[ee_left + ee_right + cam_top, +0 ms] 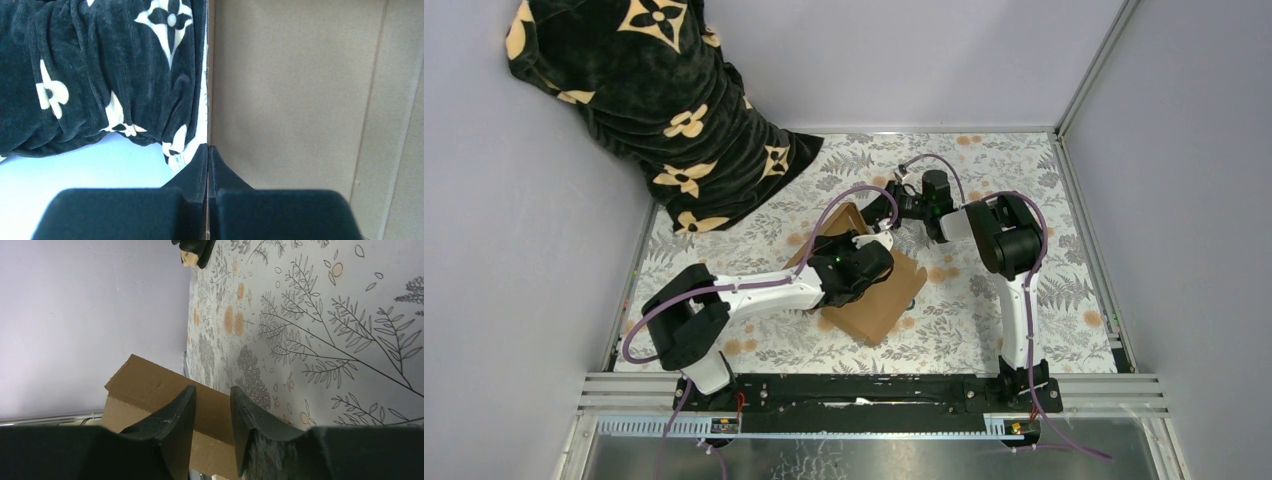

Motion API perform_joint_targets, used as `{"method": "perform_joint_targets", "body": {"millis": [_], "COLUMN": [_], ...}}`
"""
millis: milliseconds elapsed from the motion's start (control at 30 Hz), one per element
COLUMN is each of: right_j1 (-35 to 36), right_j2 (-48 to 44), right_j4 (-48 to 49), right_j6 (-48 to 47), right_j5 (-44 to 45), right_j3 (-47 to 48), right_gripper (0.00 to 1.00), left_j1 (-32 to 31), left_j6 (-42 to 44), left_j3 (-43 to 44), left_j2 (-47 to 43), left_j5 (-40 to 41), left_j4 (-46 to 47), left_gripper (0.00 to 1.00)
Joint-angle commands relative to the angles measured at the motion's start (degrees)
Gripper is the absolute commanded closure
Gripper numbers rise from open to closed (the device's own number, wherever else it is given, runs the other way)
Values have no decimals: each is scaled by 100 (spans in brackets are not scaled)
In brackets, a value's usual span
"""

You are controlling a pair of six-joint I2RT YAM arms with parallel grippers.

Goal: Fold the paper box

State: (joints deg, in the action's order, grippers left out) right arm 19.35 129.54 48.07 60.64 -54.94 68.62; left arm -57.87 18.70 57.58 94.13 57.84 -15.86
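One panel is standing raised; the box [879, 300] is lying mid-table [1024, 200], seemingly barely started. Left jaws are clamping that panel's edge, right jaws are hovering apart around a flap — most folds are likely remaining.

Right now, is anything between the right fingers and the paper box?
Nothing visible. The right gripper is open, and a flap of the paper box shows directly past its fingers, with the floral table cover and the wall beside it.
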Motion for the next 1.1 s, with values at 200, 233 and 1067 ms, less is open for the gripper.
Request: {"method": "perform_joint_targets", "body": {"millis": [200,233,1067], "right_j1": [35,29,-230], "right_j2": [-294,-318,-267], "right_j4": [1205,1257,3194], "right_j6": [157,142,379], "right_j5": [-17,-17,-99], "right_j3": [-411,-451,-1334], "right_gripper": [59,59,53], "left_j1": [-85,-85,-165], "left_j6": [-159,-156,282], "left_j3": [-97,-102,35], "left_j2": [42,39,-72], "left_j5": [47,52,476], "left_j4": [168,169,184], "left_gripper": [100,100,100]}}
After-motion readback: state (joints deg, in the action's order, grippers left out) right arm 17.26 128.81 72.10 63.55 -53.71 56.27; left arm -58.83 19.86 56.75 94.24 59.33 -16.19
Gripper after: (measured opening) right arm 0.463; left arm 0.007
